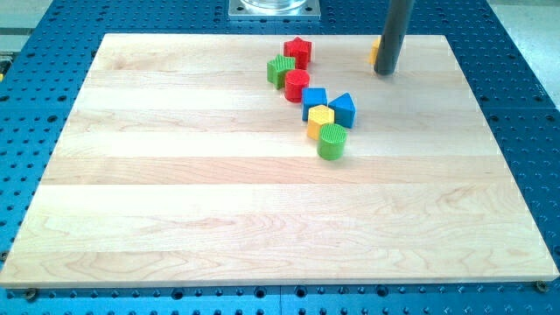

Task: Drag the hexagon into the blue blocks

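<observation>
No claw here, just my tip (385,72) far right on the worktop (175,219). The yellow hexagon (320,120) already touches both blue blocks (315,101); light, slippery, so nudge its near-left face gently.

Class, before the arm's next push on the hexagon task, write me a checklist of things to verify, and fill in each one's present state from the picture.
1. Hexagon found: ok. The yellow hexagon lies mid-board.
2. Blue blocks found: ok. The blue cube and blue triangle sit just above it.
3. Hexagon into the blue blocks: ok, it seems to touch both.
4. My tip near the hexagon: not ok. It rests far off at the view's top right.
5. Block behind the rod identified: cannot tell. Only an orange-yellow sliver shows.
6. Path clear: not ok. The green cylinder crowds the hexagon from below.
</observation>
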`<action>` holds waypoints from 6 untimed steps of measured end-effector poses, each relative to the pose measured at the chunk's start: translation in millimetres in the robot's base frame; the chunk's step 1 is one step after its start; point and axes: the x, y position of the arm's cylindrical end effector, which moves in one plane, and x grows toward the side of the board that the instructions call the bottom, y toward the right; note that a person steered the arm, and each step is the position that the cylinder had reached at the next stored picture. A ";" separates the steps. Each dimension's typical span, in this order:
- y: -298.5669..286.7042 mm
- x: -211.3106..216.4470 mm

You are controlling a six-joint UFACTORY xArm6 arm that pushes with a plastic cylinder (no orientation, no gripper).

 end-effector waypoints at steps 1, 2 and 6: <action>-5.0 94.7; -101.1 131.6; -99.6 71.7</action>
